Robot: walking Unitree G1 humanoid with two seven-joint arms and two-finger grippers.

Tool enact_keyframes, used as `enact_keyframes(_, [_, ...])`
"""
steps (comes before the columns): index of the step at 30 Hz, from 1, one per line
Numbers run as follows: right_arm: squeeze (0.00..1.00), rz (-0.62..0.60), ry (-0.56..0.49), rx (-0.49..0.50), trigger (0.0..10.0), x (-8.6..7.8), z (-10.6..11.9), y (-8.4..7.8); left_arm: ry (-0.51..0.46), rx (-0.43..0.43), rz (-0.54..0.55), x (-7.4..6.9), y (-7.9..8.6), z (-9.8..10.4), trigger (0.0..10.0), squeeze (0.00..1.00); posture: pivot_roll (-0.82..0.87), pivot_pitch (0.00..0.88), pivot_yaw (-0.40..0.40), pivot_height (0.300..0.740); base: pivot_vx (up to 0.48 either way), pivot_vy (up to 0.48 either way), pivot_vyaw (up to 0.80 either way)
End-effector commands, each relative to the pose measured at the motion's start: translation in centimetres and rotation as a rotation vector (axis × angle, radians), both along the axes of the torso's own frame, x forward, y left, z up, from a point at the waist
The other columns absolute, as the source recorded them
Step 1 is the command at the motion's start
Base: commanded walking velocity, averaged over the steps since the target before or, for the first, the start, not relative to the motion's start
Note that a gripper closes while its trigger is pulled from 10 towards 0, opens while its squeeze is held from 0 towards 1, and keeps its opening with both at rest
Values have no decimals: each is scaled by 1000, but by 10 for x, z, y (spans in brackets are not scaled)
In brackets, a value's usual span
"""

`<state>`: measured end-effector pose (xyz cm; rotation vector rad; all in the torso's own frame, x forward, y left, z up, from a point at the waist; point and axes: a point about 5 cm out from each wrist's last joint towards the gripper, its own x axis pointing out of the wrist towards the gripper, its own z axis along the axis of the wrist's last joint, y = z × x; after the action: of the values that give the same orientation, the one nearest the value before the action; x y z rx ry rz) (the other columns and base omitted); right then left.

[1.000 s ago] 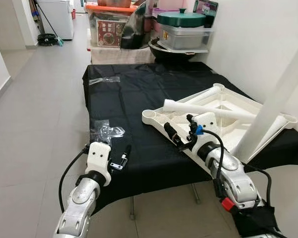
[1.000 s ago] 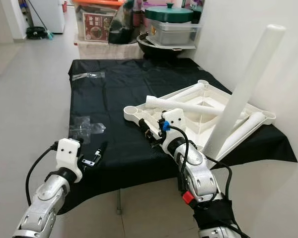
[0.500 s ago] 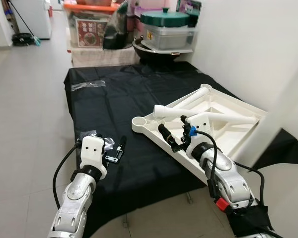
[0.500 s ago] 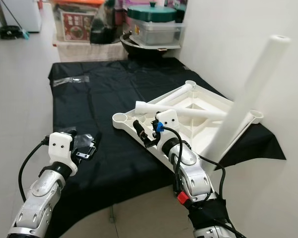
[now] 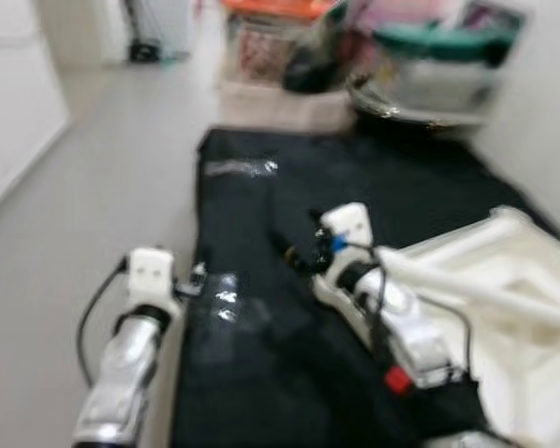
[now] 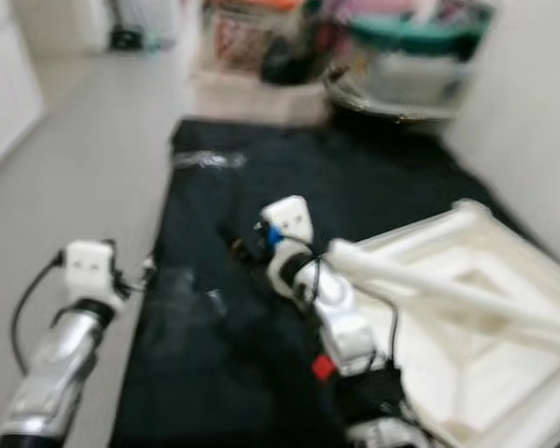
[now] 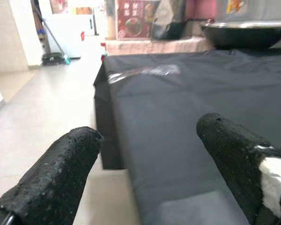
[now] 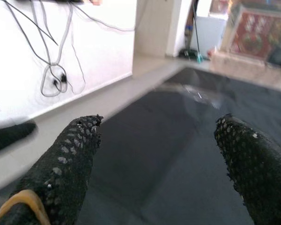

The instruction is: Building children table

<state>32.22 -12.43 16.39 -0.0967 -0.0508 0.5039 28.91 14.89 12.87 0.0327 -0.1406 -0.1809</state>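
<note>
The head views are blurred. An upturned white plastic children's table (image 5: 504, 280) lies on the right of a black-covered platform (image 5: 373, 177), with a loose white leg (image 5: 467, 289) lying across it. My right gripper (image 5: 294, 254) hovers over the black cloth just left of the table's rim, and in the right wrist view it (image 8: 159, 159) is open with nothing between its fingers. My left gripper (image 5: 198, 276) is at the platform's left edge, beside a clear plastic bag (image 5: 226, 291). In the left wrist view it (image 7: 145, 164) is open and empty.
A second clear bag (image 5: 243, 168) lies at the platform's far left. Behind the platform stand storage boxes (image 5: 280, 47), a dark wok (image 5: 401, 93) and a teal-lidded pot (image 5: 439, 42). Grey floor (image 5: 103, 159) stretches to the left. Cables (image 8: 56, 70) hang on a white wall.
The whole picture has shifted and blurred, so the camera has moved. My right gripper now stands off the table's rim, over the black cloth. Both grippers remain open.
</note>
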Motion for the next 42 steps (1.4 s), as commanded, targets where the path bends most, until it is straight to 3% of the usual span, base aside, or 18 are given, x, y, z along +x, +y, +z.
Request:
enact_keyframes(1, [0, 7, 13, 2, 10000, 0, -1, -2, 10, 0, -17, -1, -4, -3, 10000, 0, -19, 0, -113, 740, 0, 0, 0])
enact_keyframes(7, [0, 12, 28, -36, 10000, -2, -2, -6, 17, 7, -18, -2, -5, -4, 10000, 0, -20, 0, -116, 740, 0, 0, 0])
enact_keyframes(8, [0, 46, 48, -86, 10000, -8, 1, -11, 28, 14, -15, -3, -4, -7, 10000, 0, -25, 0, -115, 740, 0, 0, 0])
enact_keyframes(15, [0, 132, 94, -180, 10000, -22, 6, -20, 43, 22, -16, -4, -4, -11, 10000, 0, -30, 0, -114, 740, 0, 0, 0])
enact_keyframes(20, [0, 174, 226, -285, 10000, -34, -2, -32, 53, 25, -18, -2, -5, -13, 10000, 0, -42, 0, -108, 740, 0, 0, 0])
enact_keyframes(30, [0, 129, 323, -279, 10000, -32, -17, -30, 56, 37, -8, -1, -2, -13, 10000, 0, -28, 0, -110, 740, 0, 0, 0])
enact_keyframes(37, [0, 173, 302, -259, 10000, -35, -2, -14, 62, 47, -4, -1, -3, -14, 10000, 0, -30, 0, -107, 740, 0, 0, 0])
enact_keyframes(42, [0, 187, 311, -272, 10000, -36, 0, -12, 61, 47, -6, 0, -4, -14, 10000, 0, -29, 0, -107, 740, 0, 0, 0])
